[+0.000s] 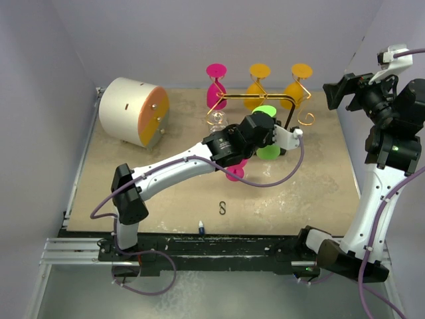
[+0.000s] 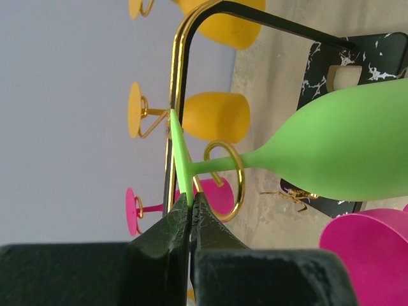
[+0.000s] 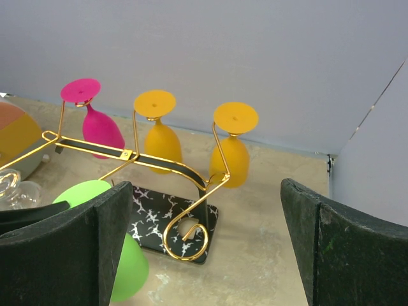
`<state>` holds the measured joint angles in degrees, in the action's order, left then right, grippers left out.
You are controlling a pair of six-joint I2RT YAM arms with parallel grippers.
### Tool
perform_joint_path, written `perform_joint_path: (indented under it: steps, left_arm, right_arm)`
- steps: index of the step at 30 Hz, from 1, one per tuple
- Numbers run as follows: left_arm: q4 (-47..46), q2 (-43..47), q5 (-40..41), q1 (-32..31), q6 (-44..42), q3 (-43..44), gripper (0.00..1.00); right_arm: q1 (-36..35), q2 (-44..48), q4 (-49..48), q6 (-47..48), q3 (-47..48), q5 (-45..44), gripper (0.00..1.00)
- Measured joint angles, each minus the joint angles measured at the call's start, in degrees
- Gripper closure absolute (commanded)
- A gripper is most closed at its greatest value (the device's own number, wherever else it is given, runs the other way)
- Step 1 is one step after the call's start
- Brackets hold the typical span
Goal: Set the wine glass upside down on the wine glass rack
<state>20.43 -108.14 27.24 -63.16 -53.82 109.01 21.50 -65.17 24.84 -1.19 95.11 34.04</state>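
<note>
Tan table (image 1: 319,189) lay below. Up close, the left gripper (image 2: 190,201) pinched the flat foot of the green wine glass (image 2: 344,146). Just past its fingertips, the stem crossed a gold curl of the wine glass rack (image 2: 240,185). Far off, the right gripper (image 3: 205,191) gaped wide, holding nothing.

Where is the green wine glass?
The green wine glass is upside down at the near side of the rack, centre of the top view, stem in a gold curl, foot pinched by the left claw.
</note>
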Motion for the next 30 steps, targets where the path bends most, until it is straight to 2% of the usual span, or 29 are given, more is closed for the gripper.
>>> perform_joint_path:
  steps: [4,17,30]
  left_arm:
    - [0.0,-1.9,-0.4,0.0,-0.2,0.9,1.0]
    - [0.6,-3.6,-1.5,0.0,0.3,2.5,0.84]
    - [1.6,-3.8,-3.2,0.0,2.7,4.0,0.78]
  right_arm:
    - [0.0,0.0,0.0,0.0,0.0,0.0,0.0]
    - [0.1,0.0,0.0,0.0,0.0,0.0,0.0]
    - [0.2,0.0,-0.7,0.0,-1.0,0.0,0.0]
